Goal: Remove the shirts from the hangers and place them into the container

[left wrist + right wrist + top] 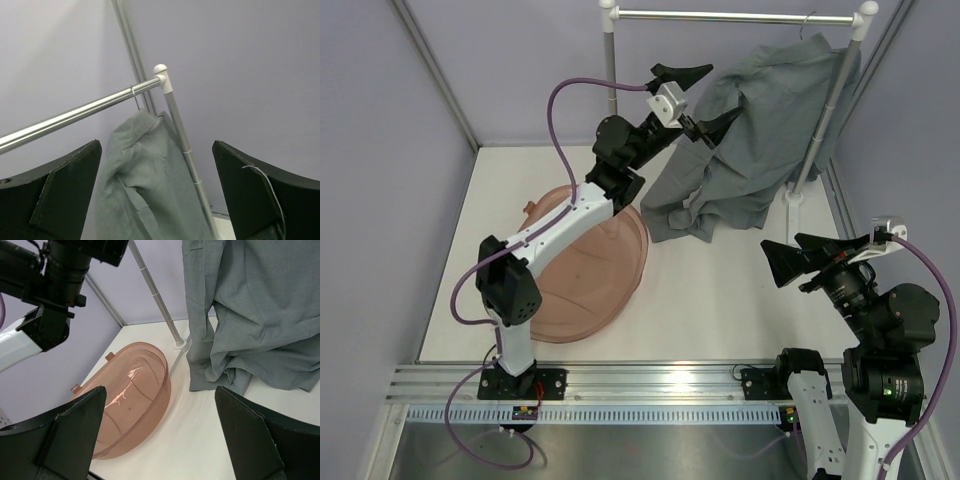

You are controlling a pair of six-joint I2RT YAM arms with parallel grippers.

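- The white table (720, 290) carries everything in front of me.
- The garment rail (740, 16) stands at the far side, with a metal bar across its two poles.
- The grey-green shirt (770, 130) hangs at the right end of that bar, against the right pole. Its lower part lies bunched on the table.
- The pinkish-brown tub (590, 285) sits left of centre, partly under my left arm. The shirt's bunched hem lies just beside its far right rim, with a strip of table between them.
- My left gripper (725, 89) is raised by the shirt's left side. Its fingers are spread wide and hold nothing. From above, the lower finger overlaps the cloth, and I cannot tell whether it touches.
- My right gripper (780, 268) is held high over the right of the table, facing the tub and the hem. Its fingers are also wide apart and empty.
- Only the wire hook of the hanger (136, 99) shows, looped over the bar. The frame is presumably under the cloth.
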